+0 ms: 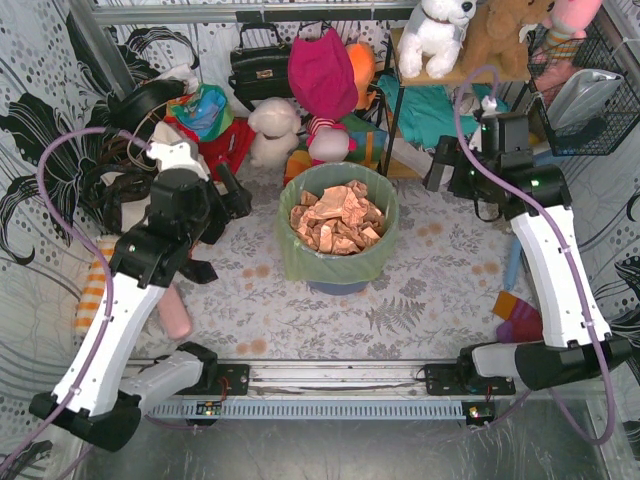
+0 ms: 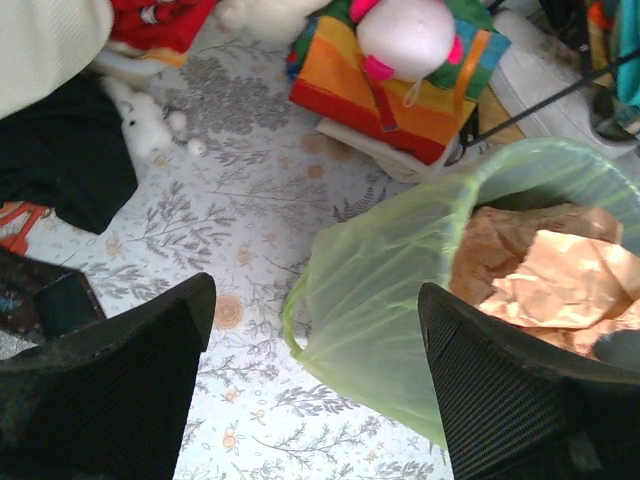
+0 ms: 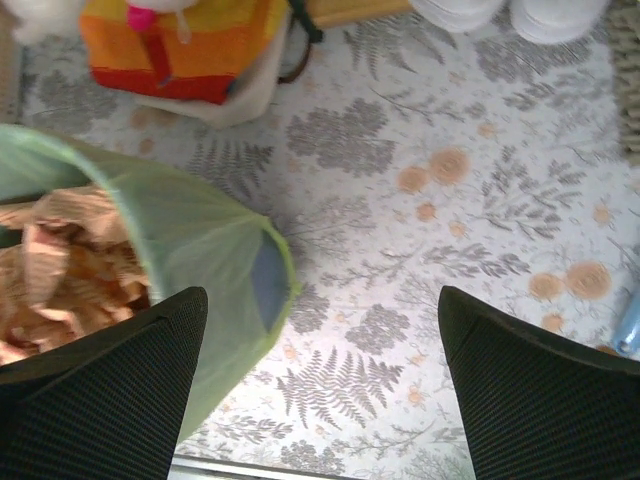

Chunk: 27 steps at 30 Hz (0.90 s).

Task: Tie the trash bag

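Left gripper [image 2: 315,300]: jaws wide apart, empty; trash bag [image 2: 380,290] loop sits just ahead, between fingers. Right gripper [image 3: 322,300]: apart, empty; bag rim by its left finger. Risk: you pinch thin film off-centre, it slips or tears; uneven pull spills brown paper [image 2: 560,280].

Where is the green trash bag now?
In the top view, the trash bag sits between the left arm and right arm, lining a blue-grey bin, near the stuffed toys.

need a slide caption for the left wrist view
Open left gripper near the untied green trash bag, crumpled brown paper showing inside.
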Motion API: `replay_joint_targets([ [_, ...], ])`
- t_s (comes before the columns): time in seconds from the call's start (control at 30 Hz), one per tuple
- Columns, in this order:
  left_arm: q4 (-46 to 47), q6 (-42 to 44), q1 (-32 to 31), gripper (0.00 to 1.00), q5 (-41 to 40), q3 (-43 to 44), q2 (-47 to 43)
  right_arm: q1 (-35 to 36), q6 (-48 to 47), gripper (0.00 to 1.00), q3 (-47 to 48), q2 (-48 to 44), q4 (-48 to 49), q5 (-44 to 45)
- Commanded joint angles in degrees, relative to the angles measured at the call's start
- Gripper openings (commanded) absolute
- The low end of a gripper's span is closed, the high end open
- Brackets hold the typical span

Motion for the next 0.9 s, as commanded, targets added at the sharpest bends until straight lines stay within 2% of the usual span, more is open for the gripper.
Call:
replay_joint_targets([
  [0.0,6.31,-4.04,1.25,0.92,-4.33,-8.37,-5.74,-3.91,-0.95,0.97,-9.22,-3.56,4.96,0.51],
  [0.13,7.2,-6.4,1.79,0.92,-5.52,-16.24,-10.18,-6.27,-0.25,0.97,-19.58,-7.35,10.57,-1.56],
  [0.3,9.06,-10.37,1.9,0.92,-2.66,-25.82,-13.32,-6.83,2.41,0.99,-31.62,-11.12,18.47,-7.08],
  [0.43,12.09,-13.62,2.04,0.92,2.18,-33.89,-15.38,-6.99,4.89,0.91,-39.44,-12.41,24.65,-13.1],
  [0.53,15.46,-15.9,2.11,0.91,6.04,-39.29,-15.99,-6.99,6.21,0.87,-42.61,-12.43,27.43,-16.14],
  [0.87,31.18,-23.06,2.43,0.9,17.21,-53.27,-11.1,-6.94,7.46,0.84,-47.25,-13.59,30.59,-18.01],
])
